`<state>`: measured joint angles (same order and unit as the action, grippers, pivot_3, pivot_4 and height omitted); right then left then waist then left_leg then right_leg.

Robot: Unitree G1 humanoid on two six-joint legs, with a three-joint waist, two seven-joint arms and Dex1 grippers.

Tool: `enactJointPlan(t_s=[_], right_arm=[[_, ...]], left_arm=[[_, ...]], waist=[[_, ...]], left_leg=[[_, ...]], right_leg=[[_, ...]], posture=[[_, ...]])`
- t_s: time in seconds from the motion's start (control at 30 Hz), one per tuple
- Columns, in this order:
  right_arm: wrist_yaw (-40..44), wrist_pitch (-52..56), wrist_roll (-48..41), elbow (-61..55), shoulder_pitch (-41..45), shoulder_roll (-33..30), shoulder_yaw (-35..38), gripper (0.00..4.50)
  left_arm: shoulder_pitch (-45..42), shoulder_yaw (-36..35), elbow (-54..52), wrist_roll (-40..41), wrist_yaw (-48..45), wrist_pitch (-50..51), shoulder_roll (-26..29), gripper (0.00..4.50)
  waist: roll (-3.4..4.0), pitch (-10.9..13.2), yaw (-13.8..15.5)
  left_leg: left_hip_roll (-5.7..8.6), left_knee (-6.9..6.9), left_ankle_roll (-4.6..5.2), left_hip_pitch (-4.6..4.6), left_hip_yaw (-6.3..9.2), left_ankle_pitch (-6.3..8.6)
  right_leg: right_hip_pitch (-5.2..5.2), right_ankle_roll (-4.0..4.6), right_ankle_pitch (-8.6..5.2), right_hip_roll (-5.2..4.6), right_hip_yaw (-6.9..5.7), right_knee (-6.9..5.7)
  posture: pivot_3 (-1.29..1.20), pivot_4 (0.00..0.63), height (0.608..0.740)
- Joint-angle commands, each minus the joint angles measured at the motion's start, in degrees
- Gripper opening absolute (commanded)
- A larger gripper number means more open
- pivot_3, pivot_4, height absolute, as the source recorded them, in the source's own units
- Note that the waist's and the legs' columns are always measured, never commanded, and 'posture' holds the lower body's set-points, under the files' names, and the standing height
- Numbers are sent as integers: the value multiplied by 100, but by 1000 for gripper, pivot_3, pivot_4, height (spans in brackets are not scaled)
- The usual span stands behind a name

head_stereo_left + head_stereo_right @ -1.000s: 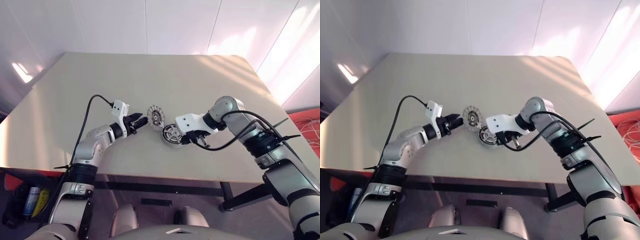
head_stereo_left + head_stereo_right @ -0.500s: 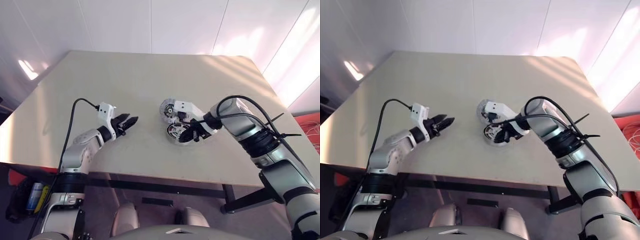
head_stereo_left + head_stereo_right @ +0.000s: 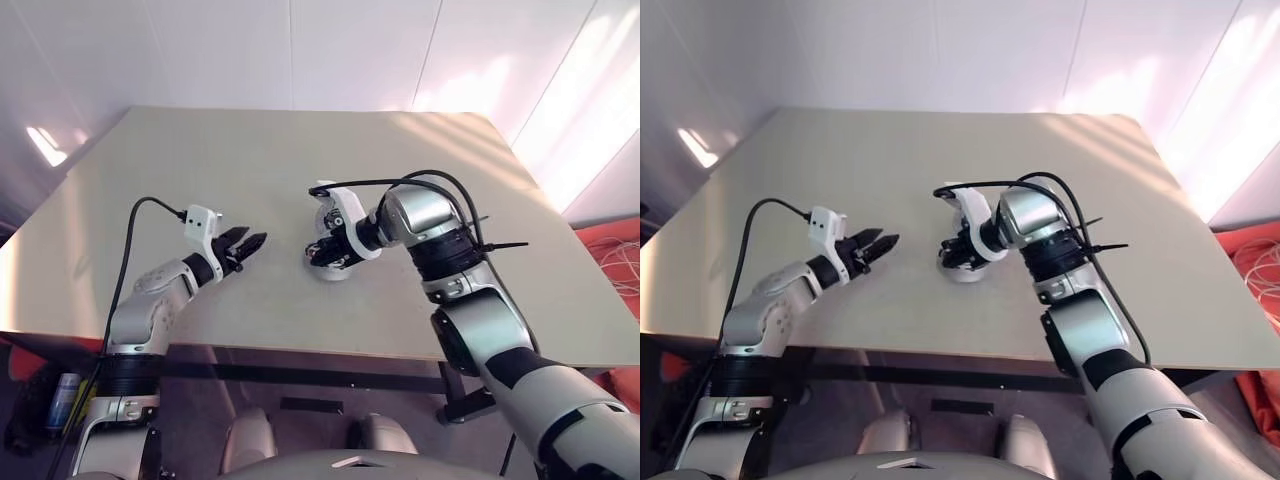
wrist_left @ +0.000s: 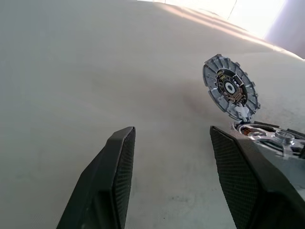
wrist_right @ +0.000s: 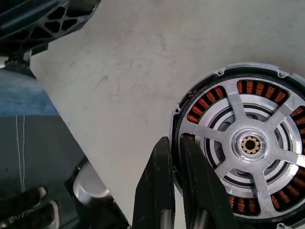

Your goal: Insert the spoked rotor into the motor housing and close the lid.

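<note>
The right hand (image 5: 174, 191), fingers nearly shut, grips the housing's rim; the rotor (image 5: 250, 145) sits inside. The left hand (image 4: 169, 157) is half open and empty. The hinged lid (image 4: 231, 88) looks light and stiff: push its ribbed rim.

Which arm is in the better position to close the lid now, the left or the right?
Probably the left. Its tool is open and faces the upright lid across bare table. The right tool is shut at the rim of the motor housing, where the spoked rotor already sits.

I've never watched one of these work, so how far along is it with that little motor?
Done: the spoked rotor sits inside the motor housing, copper windings showing around it. In hand: the shut right gripper is at the rotor's rim. Left: the lid stands open and needs closing; the left gripper hangs open nearby.
</note>
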<state>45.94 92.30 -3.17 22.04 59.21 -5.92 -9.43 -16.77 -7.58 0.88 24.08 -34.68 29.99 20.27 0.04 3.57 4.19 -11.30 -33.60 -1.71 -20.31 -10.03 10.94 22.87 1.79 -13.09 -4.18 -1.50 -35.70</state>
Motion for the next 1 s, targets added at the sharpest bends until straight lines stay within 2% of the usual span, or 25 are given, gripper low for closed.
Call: enactJointPlan(t_s=[0.03,0.17,0.37,0.43,0.57,0.63,0.7,0.8,0.9,1.0], right_arm=[[-604,20,-259,221,119,292,344,1],[-705,20,-649,-77,144,318,297,1],[-768,9,-1049,-502,149,172,36,1833],[-655,-40,-1265,-730,193,66,-55,2537],[-295,-185,-1775,-887,555,-207,-71,2537],[216,-665,-2025,-1089,783,-575,-201,2537],[1252,-1926,-2109,-1772,695,-1332,-565,2537],[2770,-5256,-1396,-2360,107,-2411,-1131,2537],[3927,-8673,-265,-1353,-200,-3533,-1721,2537],[4413,-10434,320,-505,-284,-3899,-2062,2537]], left_arm=[[60,-197,-388,129,64,32,121,2661],[173,-249,-539,164,119,84,165,2661],[207,-250,-572,185,164,92,170,2661],[183,-226,-526,182,170,76,149,2661],[80,-150,-368,150,155,26,84,2661],[12,-123,-288,148,130,10,57,2661],[-65,-102,-183,134,103,-21,41,2661],[-142,-89,-64,119,67,-69,35,2661],[-251,-42,103,100,-3,-135,22,2661],[-338,-2,224,74,-51,-190,9,2661]], waist=[[-6,3,-15],[-8,4,-16],[-8,5,27],[-8,4,56],[-8,4,136],[-8,5,148],[-10,6,177],[-17,4,287],[-23,3,312],[-23,7,282]], left_leg=[[8,24,-8,24,2,-5],[39,78,-35,54,50,-21],[42,86,-46,28,51,-28],[47,86,-27,19,50,-15],[45,88,-33,-14,51,21],[42,86,-34,-35,48,23],[41,84,-34,-49,45,23],[35,73,-19,-62,48,33],[35,46,-8,-58,48,41],[43,9,-4,-63,42,42]], right_leg=[[-5,-2,-1,-2,2,6],[5,-4,-2,0,-3,24],[29,11,9,2,-3,14],[31,54,35,3,-4,11],[49,43,42,14,-10,26],[55,43,42,21,-19,34],[58,43,42,22,-29,40],[45,40,42,19,-51,52],[34,36,38,13,-52,45],[32,60,26,-3,-52,30]], posture=[[0,0,740],[0,0,740],[0,0,740],[0,0,740],[0,0,740],[0,0,740],[0,0,740],[0,0,740],[0,0,740],[0,0,740]])
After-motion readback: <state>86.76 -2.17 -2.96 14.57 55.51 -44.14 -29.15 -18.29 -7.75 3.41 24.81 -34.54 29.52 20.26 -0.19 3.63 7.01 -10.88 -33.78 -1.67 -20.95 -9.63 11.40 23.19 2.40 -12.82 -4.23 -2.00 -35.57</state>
